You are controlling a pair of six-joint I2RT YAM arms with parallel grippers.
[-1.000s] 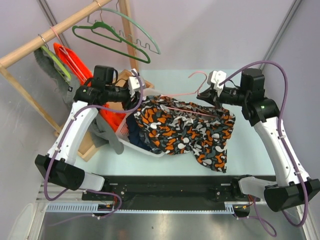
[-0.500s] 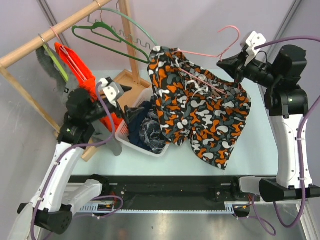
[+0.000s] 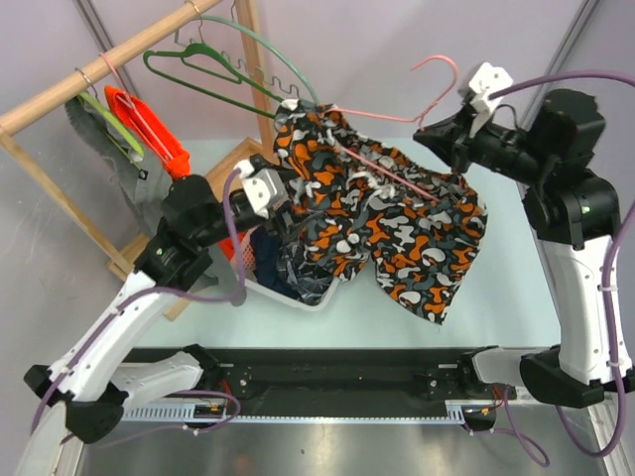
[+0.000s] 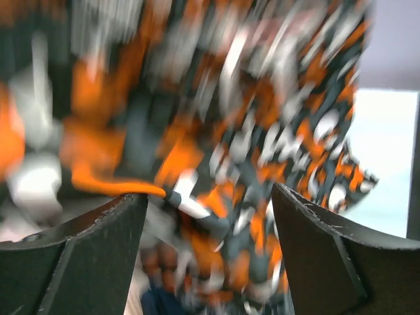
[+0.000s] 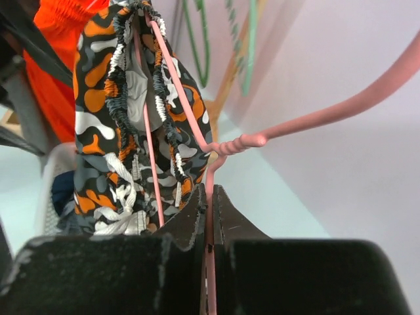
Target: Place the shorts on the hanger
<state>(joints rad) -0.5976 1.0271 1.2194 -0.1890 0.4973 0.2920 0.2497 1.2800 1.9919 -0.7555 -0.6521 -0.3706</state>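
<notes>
One pink hanger (image 5: pixel 246 140) carries blob-printed shorts (image 3: pixel 397 233).

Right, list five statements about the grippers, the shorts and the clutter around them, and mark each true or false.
1. The right gripper is shut on the pink hanger. True.
2. The shorts lie flat on the table. False: they hang from the raised hanger, their lower part drooping over the basket.
3. The left gripper is clamped on the shorts. False: its fingers stand apart, with the cloth just beyond them.
4. An orange garment hangs on the wooden rail. True.
5. The basket is empty. False: dark clothes fill it.
</notes>
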